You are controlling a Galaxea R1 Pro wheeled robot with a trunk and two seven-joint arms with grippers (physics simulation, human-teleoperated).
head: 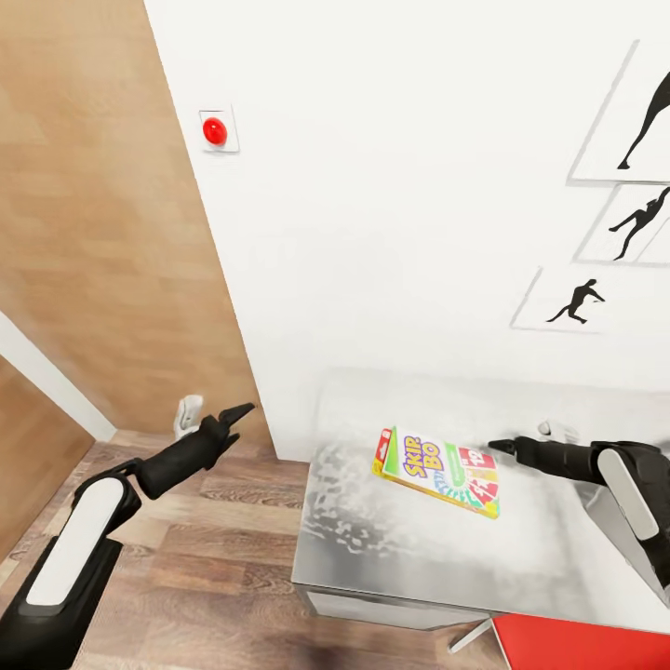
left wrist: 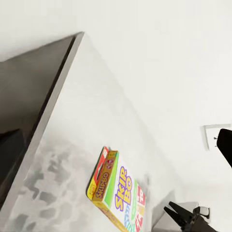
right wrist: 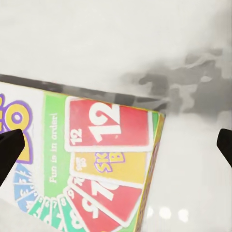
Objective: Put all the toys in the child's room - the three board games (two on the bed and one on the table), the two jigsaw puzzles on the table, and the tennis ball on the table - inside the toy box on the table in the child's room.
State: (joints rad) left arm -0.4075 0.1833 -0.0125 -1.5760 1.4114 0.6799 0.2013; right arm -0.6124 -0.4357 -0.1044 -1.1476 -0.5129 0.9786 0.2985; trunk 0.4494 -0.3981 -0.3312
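Note:
One board game, a slim yellow, red and green "SKIP-BO" box [head: 437,470], lies flat on the light grey table [head: 372,549] near the white wall. My right gripper [head: 502,448] hovers just off the box's right end, open, pointing at it. In the right wrist view its fingers [right wrist: 9,152] stand wide apart at both edges, with the box's card-printed end [right wrist: 96,159] close below. My left gripper [head: 237,411] hangs over the wood floor left of the table, open and holding nothing. The left wrist view looks along the tabletop [left wrist: 72,121] at the box [left wrist: 118,193].
A brown door [head: 84,233] fills the left, with a red wall button [head: 215,130] beside it. Black silhouette pictures [head: 577,302] hang above the table. A small white piece [head: 189,414] sits on my left gripper. Something red [head: 577,642] stands below the table's front edge.

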